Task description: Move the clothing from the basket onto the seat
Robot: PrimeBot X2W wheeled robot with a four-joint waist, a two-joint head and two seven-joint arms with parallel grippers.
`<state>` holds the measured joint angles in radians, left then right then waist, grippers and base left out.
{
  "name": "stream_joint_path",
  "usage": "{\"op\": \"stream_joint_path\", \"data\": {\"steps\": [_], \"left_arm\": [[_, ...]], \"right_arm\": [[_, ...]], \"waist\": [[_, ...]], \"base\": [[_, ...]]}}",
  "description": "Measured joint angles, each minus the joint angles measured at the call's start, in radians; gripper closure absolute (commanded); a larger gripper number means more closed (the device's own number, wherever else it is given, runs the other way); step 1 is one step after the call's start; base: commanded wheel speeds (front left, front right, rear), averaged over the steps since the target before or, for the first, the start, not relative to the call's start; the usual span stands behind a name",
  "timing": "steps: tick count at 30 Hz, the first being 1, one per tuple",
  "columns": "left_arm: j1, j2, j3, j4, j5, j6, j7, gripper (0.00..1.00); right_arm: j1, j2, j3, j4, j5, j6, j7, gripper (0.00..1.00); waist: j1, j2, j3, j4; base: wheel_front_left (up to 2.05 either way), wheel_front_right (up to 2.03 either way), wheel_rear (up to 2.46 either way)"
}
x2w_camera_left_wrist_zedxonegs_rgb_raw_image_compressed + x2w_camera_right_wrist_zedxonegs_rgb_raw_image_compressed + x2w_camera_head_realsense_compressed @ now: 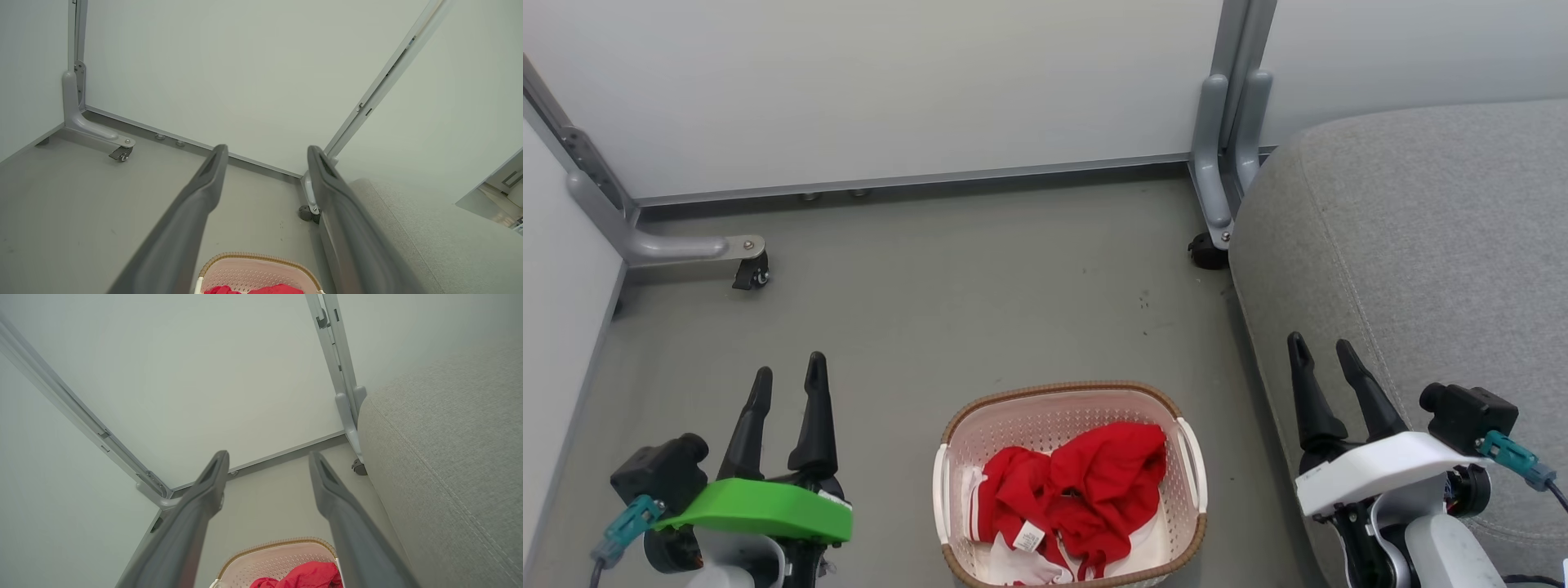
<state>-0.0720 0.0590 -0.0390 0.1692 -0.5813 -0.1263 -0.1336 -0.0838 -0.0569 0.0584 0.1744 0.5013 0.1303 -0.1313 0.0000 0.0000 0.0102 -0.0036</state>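
Left end effector (789, 365) spread wide, empty, fingers pointing forward above floor (931, 310), left of basket (1062, 388). Right end effector (1318, 341) likewise spread, empty, near seat (1421, 245) edge. Clothing (1094, 474) heaped inside basket.

Left hand (789, 364): two long black tapered fingers (814, 420), bright green wrist cover (760, 506), left camera block (662, 474) in black, left teal plug (625, 527) on it. Right hand (1318, 340): identical black fingers, white wrist cover (1380, 469), right camera block (1466, 412) in black, right teal plug (1515, 457) on a dark cable. Wrist views: inner finger faces (196, 204) matte dark grey, recessed slot near each tip.
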Motion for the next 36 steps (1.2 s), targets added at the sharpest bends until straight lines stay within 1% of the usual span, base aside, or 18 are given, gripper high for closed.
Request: {"op": "stream_joint_path", "data": {"steps": [7,19,36], "left_arm": [[0.0,0.0,-0.013,0.012,0.088,0.0,-0.018,0.0],[0.0,0.0,-0.024,0.037,0.208,0.004,-0.045,0.0],[0.0,-0.002,-0.032,0.062,0.344,0.007,-0.082,0.0]], "right_arm": [[0.0,0.004,0.009,0.006,-0.088,0.0,-0.02,0.0],[-0.002,0.008,0.013,0.037,-0.215,0.0,-0.048,0.0],[-0.004,0.009,0.024,0.058,-0.336,0.0,-0.084,0.0]], "waist": [[0.0,0.0,0.002,0.0],[0.0,0.0,0.003,-0.001],[0.0,0.0,0.004,0.0]], "base": [[0.0,0.0,0.0],[0.0,0.0,0.0],[0.0,0.0,0.0]]}}
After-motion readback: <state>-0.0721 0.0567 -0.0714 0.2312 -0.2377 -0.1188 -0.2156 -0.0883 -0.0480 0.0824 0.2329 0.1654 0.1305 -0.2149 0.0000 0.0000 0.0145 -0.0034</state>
